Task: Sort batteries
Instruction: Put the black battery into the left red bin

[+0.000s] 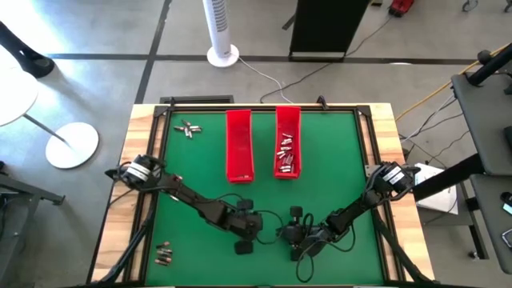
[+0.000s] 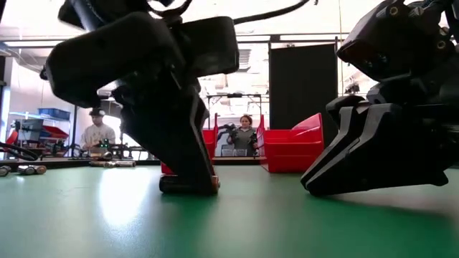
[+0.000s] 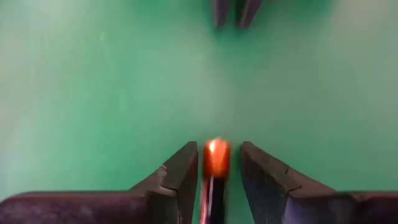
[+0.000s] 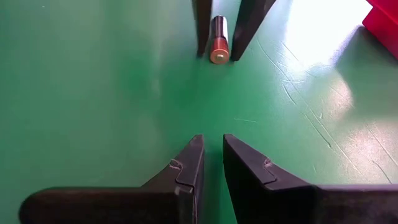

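Battery lies between left pincer fingers on open mat.

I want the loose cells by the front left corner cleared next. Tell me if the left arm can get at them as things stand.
Probably not yet. The left gripper sits near the table's front middle, its fingers straddling a battery, so it is occupied. The mat toward the corner batteries looks unobstructed, and the right gripper rests elsewhere.

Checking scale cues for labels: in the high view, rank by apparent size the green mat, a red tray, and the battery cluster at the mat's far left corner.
1. Green mat, largest by far.
2. Left red tray.
3. Battery cluster, smallest.
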`<control>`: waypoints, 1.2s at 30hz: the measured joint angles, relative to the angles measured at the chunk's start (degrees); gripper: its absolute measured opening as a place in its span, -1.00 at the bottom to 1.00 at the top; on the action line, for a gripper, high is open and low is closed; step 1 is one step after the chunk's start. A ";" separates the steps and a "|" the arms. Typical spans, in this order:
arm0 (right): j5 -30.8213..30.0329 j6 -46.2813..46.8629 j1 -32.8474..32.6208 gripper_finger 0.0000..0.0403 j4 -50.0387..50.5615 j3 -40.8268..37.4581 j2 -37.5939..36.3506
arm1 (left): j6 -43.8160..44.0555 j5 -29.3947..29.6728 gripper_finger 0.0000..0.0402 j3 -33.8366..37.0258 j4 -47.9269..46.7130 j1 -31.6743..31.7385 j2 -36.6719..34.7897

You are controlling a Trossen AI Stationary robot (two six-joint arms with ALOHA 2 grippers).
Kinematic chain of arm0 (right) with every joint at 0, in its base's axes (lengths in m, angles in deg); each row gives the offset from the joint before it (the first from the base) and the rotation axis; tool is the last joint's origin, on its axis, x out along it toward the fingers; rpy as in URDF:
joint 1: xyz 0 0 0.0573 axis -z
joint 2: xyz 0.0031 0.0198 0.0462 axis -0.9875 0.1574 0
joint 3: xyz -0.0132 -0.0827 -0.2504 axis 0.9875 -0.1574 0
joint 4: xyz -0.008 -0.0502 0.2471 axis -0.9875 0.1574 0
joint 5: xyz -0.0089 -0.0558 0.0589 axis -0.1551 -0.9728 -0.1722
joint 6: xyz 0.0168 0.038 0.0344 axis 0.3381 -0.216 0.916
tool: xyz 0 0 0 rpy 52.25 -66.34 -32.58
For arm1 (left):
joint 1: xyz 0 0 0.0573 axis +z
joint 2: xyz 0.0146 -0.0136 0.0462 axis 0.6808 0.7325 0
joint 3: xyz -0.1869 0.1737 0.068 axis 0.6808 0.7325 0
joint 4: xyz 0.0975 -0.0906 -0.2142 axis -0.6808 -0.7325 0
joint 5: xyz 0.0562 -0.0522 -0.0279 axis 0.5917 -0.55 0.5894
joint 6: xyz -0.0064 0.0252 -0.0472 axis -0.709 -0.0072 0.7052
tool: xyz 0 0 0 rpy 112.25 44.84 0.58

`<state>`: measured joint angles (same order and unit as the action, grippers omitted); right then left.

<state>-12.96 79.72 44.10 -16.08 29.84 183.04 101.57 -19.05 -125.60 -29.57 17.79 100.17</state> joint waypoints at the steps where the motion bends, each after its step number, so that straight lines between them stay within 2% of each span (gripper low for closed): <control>1: 0.00 0.00 0.00 -0.74 -0.03 0.00 0.00 | 0.42 0.32 -0.49 1.38 3.21 -0.18 0.00; 5: 0.00 0.03 0.00 -0.74 0.00 0.00 0.00 | 2.00 0.90 -0.48 6.05 11.59 -0.84 -0.30; 18: 0.00 0.44 0.00 -0.74 0.04 0.00 0.00 | 4.01 2.96 -0.51 17.10 28.77 -2.38 -0.27; 28: 0.07 0.44 0.63 -0.74 -0.07 0.00 0.00 | 0.88 5.09 -0.51 29.91 54.96 -2.65 0.06; 36: 0.08 1.07 1.61 -0.74 -0.07 0.00 0.00 | -1.90 7.10 -0.51 31.88 58.05 -2.98 0.89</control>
<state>-12.88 80.79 45.71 -16.14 29.84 183.04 99.68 -11.96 -93.71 28.48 14.81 101.06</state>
